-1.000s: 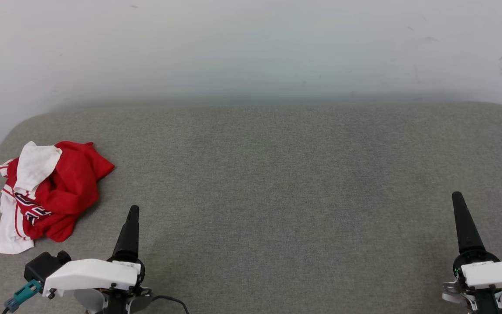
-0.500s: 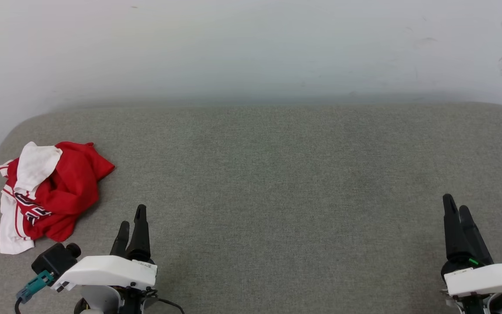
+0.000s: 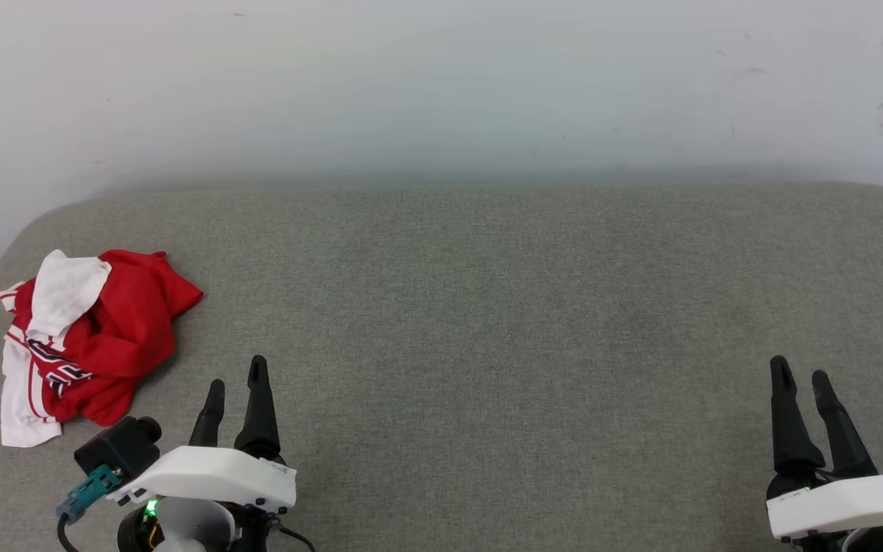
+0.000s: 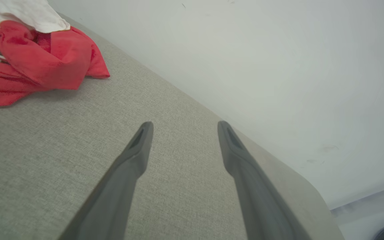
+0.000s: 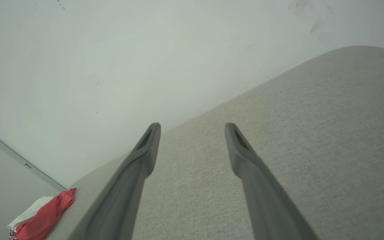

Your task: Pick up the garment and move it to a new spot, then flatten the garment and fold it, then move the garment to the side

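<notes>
The garment (image 3: 96, 337) lies crumpled in a red-and-white heap near the left edge of the grey table (image 3: 487, 307), with a white sleeve folded over its top. The left tool (image 3: 237, 373) is near it, toward the table's near edge, its fingers moderately parted and holding nothing. The right tool (image 3: 799, 368) is well apart from the garment at the table's right side, its fingers likewise parted and empty.

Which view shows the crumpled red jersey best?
The head view: the whole jersey lies crumpled, uncovered, near the left edge of the grey surface. The left wrist view is closer but crops the jersey at its top-left corner. The right wrist view has it small and far at lower left.
</notes>
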